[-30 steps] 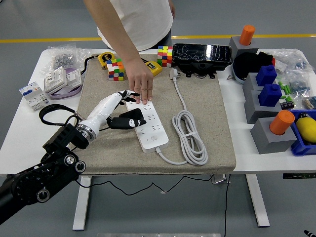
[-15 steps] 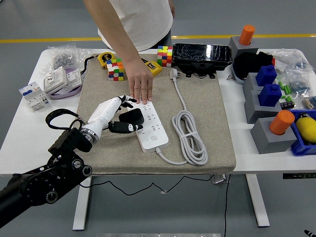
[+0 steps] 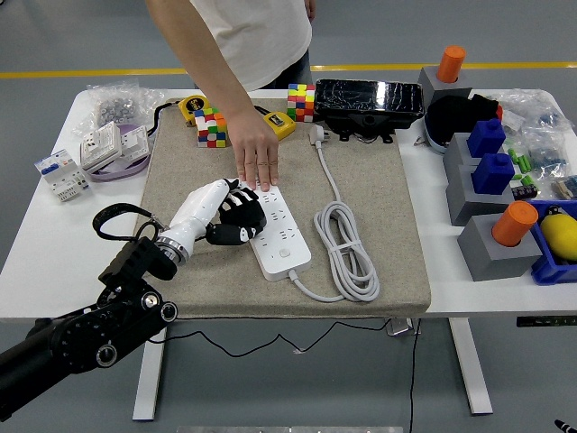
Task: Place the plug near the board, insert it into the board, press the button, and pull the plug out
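Left hand [image 3: 227,215] (white shell, black fingers) has shifted right since the earlier frames and now sits at the left edge of the long white power strip [image 3: 278,232], fingers curled with a black plug-like block under them; grip looks closed on it, though the contact itself is hidden. The block overlaps the strip's left edge near the upper sockets. Person's hand [image 3: 258,160] stays flat on the strip's far end. Strip has rotated slightly. It lies diagonally on the beige felt mat [image 3: 379,194], a round button near its lower end, its white cable coiled [image 3: 345,245] to the right, ending in a white plug [image 3: 317,135] at the mat's far edge. Right arm isn't in view.
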### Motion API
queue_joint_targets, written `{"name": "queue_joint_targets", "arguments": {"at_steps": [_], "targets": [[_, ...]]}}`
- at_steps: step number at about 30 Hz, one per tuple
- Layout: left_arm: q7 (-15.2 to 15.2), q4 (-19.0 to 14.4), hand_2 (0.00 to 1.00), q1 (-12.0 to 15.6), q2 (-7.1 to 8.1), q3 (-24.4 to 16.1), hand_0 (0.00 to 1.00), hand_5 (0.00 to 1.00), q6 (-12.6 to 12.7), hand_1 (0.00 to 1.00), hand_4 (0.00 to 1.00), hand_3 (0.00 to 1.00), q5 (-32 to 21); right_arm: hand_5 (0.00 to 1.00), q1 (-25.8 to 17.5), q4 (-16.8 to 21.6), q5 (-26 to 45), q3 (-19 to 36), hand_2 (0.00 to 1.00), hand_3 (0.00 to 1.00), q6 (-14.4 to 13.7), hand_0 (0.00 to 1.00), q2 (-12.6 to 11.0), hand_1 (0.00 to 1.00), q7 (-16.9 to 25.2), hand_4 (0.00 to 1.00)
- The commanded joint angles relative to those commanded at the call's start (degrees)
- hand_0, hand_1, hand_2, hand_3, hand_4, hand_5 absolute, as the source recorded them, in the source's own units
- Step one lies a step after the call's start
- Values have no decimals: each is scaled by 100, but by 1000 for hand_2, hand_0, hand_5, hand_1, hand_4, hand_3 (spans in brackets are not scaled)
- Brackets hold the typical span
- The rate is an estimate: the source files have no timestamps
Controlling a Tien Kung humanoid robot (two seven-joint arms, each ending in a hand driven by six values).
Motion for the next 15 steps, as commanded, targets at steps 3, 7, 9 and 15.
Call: {"name": "queue_joint_targets", "arguments": {"at_steps": [3,7,9,15], "targets": [[-130,0,432,0,8,-8,227,2,57,349,541,529,-86,407,-3,1,-2,3,601,538,-1,574,-1,629,1,880],[-410,4,426,13,14,-46,220,2,195,345,542,529,-277,407,-6,1,-4,1,601,537,1,574,1,629,0,880],[-544,-9,426,38,22,-94,220,2,255,345,542,529,-314,407,-6,2,-5,-2,601,537,2,574,0,629,1,880],[-777,3,425,148,119,-333,220,2,367,345,543,528,-293,407,1,3,-11,-6,601,537,3,574,1,629,1,880]]}}
